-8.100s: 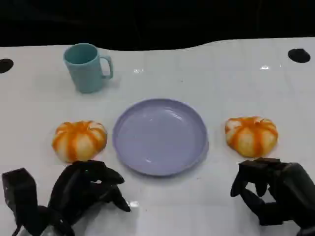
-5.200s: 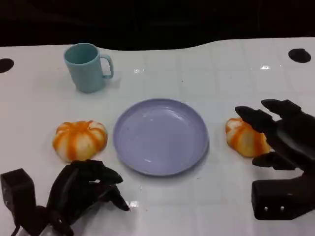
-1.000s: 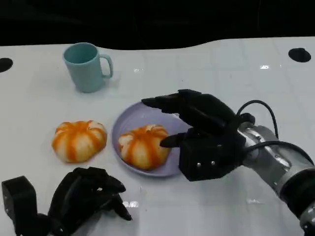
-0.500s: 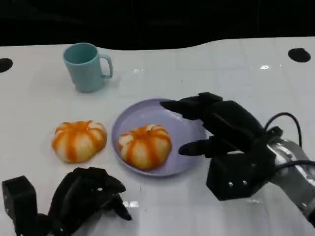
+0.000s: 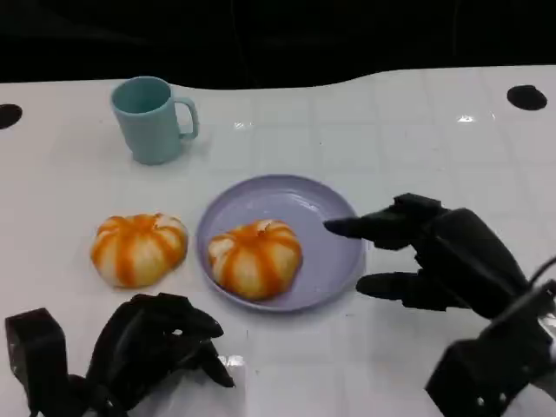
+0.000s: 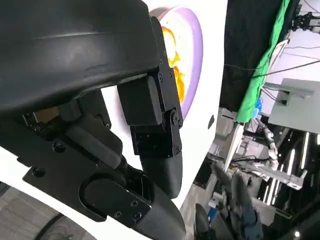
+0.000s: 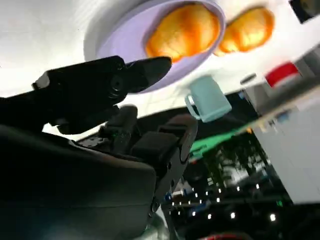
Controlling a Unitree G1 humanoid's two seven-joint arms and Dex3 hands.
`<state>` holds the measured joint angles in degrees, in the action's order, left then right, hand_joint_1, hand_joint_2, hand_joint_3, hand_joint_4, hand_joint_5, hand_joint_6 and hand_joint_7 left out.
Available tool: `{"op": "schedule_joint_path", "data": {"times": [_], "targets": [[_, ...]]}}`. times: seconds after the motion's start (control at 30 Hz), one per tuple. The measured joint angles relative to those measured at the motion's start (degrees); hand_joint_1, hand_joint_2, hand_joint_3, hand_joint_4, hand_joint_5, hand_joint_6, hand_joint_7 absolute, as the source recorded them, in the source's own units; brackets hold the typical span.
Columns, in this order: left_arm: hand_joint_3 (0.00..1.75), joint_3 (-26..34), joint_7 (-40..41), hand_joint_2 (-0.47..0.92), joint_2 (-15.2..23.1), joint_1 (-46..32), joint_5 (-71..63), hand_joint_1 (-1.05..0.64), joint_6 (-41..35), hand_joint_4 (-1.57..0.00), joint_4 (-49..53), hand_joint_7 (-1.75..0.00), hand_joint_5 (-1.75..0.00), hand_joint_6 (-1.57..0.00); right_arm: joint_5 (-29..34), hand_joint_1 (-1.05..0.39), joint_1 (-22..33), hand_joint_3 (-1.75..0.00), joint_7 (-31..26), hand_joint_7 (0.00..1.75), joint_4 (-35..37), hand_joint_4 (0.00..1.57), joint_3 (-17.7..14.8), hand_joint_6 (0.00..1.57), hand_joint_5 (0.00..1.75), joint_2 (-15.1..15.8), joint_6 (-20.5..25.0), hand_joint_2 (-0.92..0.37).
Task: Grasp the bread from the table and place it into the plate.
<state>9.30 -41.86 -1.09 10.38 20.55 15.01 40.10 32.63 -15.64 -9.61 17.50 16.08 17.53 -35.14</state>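
A: What does the head view show?

B: One round orange-and-white striped bread bun (image 5: pixel 256 258) sits in the shallow lilac plate (image 5: pixel 334 265), left of its centre. A second striped bun (image 5: pixel 139 248) lies on the white bench (image 5: pixel 391 139) just left of the plate, apart from its rim. The right hand (image 5: pixel 443 261) hovers at the plate's right edge, fingers spread and holding nothing. The left hand (image 5: pixel 152 343) hovers at the near edge, fingers curled in with nothing in them.

A: Which hand is better placed for the remaining bun?

B: The left one, by judgement: the bun lies directly beyond it, while the right hand would have to cross the whole plate. The bun is round, so it has no long axis to align with. A teal mug (image 5: pixel 154 119) stands well behind.

A: And the left wrist view?

B: The plate (image 6: pixel 192 55) and the bun in it (image 6: pixel 176 60) appear past the hand's black shell.

A: The right wrist view?

B: Fingers (image 7: pixel 145 67) reach toward the plate (image 7: pixel 115 40), empty; both buns (image 7: pixel 182 30) (image 7: pixel 247 27) and the mug (image 7: pixel 207 102) lie beyond.
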Motion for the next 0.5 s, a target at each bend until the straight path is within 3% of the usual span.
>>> {"op": "schedule_joint_path", "data": {"times": [0.1,0.13,0.17,0.2,0.3,0.37,0.5], "targets": [[0.0,0.0,0.0,0.71,0.0,0.0,0.0,-1.05,0.0,-1.57,0.0,-0.2,-0.59,-1.57,0.1,-0.03,2.7,-0.1,-1.3,0.66,-1.4,0.8,-0.8,0.95,1.37,0.1,-1.1,-0.9],[0.0,0.0,0.0,0.71,0.0,0.0,0.0,-1.05,0.0,-1.57,0.0,-0.2,-0.59,-1.57,0.1,-0.03,3.5,-0.22,-1.5,0.74,-1.7,0.82,-1.2,0.94,1.44,0.3,-1.8,-0.87],[0.0,0.0,0.0,0.71,0.0,0.1,0.0,-1.05,0.0,-1.57,0.0,-0.2,-0.59,-1.57,0.0,-0.04,4.3,-0.61,-1.7,0.9,-1.9,0.83,-1.6,0.9,1.52,0.6,-2.4,-0.7],[0.0,0.0,0.0,0.71,0.0,0.1,0.0,-1.05,0.0,-1.57,0.0,-0.21,-0.6,-1.57,-0.2,-0.05,5.2,-0.86,-1.7,1.01,-2.2,0.84,-2.0,0.87,1.57,1.1,-3.2,-0.58],[0.0,0.0,0.0,0.71,0.0,0.1,-0.1,-1.05,0.0,-1.57,0.0,-0.21,-0.6,-1.57,-1.1,-0.07,7.6,-1.24,-1.7,1.19,-2.9,0.88,-2.8,0.83,1.65,2.6,-6.1,-0.39],[0.0,-0.1,0.1,0.72,0.0,0.1,-0.2,-1.05,0.0,-1.57,0.0,-0.21,-0.6,-1.57,-1.4,-0.09,9.0,-1.31,-1.7,1.22,-3.2,0.89,-3.7,0.82,1.68,2.8,-7.3,-0.36],[0.0,-0.1,0.1,0.72,0.0,0.1,-0.2,-1.05,0.0,-1.57,0.0,-0.21,-0.6,-1.57,-4.3,-0.09,12.3,-1.26,0.0,1.18,-4.8,0.88,-4.5,0.83,1.7,3.4,-8.5,-0.37]]}}
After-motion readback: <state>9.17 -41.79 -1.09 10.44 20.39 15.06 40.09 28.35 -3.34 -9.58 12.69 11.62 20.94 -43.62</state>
